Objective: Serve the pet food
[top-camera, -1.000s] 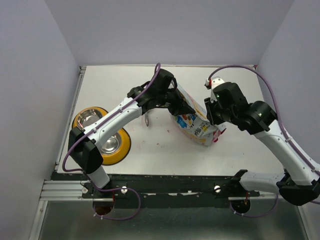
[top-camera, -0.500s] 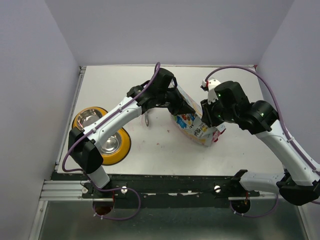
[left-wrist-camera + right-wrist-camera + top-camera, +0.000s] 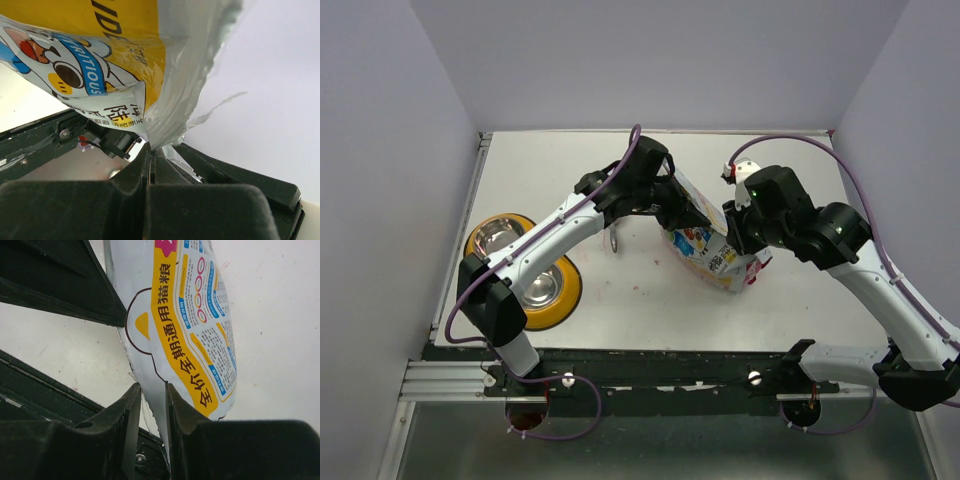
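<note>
At the near edge of the white table (image 3: 800,300), a dark rail (image 3: 650,367) carries two arms, the left arm (image 3: 550,235) and the right arm (image 3: 890,290), one at each end. Just beyond the rail on the left sits one yellow feeder (image 3: 572,290) close to the table's left rim. It holds two steel bowls, the near bowl (image 3: 545,290) partly under the left arm and the far bowl (image 3: 502,237) behind it. Bare tabletop runs along the rail from the feeder to the right side.

At mid-table stands the single pet food bag (image 3: 705,250), yellow and white with cartoon print, leaning toward the right. The pellets themselves are out of sight. Both grippers meet on it. The left gripper (image 3: 677,210) is at its upper far edge, and its wrist view shows the jaws closed tight on the bag's clear torn lip. The right gripper (image 3: 736,228) is at the bag's right side. Its wrist view shows the jaws narrowly parted astride the bag's edge, and whether they press it cannot be told.

One silver scoop (image 3: 615,240) lies just left of the bag, under the left arm and apart from the feeder. Past the bag, an open strip of table reaches the back wall (image 3: 650,60), with free room in the far left and far right corners. Plain side walls close in the table on both flanks.
</note>
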`<action>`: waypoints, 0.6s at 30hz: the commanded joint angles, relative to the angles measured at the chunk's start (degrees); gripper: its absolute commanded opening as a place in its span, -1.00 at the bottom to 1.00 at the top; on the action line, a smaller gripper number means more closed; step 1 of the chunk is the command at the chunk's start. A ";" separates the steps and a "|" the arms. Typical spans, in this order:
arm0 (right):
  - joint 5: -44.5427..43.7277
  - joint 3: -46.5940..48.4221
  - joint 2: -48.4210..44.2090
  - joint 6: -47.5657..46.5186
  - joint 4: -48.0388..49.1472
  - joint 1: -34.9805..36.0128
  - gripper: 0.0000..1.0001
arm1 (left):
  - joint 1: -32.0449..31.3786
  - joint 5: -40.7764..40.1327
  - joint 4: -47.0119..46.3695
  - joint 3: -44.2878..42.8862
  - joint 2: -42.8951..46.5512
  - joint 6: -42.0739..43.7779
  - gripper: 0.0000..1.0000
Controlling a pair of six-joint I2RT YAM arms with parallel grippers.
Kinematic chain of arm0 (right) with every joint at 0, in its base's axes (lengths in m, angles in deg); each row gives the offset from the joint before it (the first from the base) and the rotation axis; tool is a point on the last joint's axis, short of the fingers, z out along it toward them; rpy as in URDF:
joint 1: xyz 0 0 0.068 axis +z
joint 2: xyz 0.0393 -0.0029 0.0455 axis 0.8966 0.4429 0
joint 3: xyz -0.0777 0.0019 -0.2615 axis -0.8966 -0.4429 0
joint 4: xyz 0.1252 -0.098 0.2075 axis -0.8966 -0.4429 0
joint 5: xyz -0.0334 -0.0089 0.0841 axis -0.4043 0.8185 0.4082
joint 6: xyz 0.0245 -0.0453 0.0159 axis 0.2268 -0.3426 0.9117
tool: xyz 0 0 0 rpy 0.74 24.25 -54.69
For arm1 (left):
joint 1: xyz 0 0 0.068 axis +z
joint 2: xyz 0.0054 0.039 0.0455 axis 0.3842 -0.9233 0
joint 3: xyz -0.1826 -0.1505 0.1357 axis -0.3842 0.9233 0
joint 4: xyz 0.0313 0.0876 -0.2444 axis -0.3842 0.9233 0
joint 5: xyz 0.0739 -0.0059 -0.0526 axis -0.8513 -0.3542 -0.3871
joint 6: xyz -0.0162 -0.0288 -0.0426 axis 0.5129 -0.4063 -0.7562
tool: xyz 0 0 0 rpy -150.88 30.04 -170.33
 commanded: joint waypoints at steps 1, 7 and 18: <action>-3.54 0.84 -0.84 -0.02 -1.46 -0.14 -0.34 | 0.29 1.41 0.25 -1.89 0.32 -0.41 -1.00; -1.96 1.02 -1.01 -0.19 -1.28 -0.14 -0.34 | 0.29 1.67 -0.02 -1.71 0.32 -0.41 -1.00; -0.02 -2.15 -0.31 1.21 -0.40 -0.14 -0.99 | 0.12 0.36 -2.39 -0.57 1.72 0.73 -0.60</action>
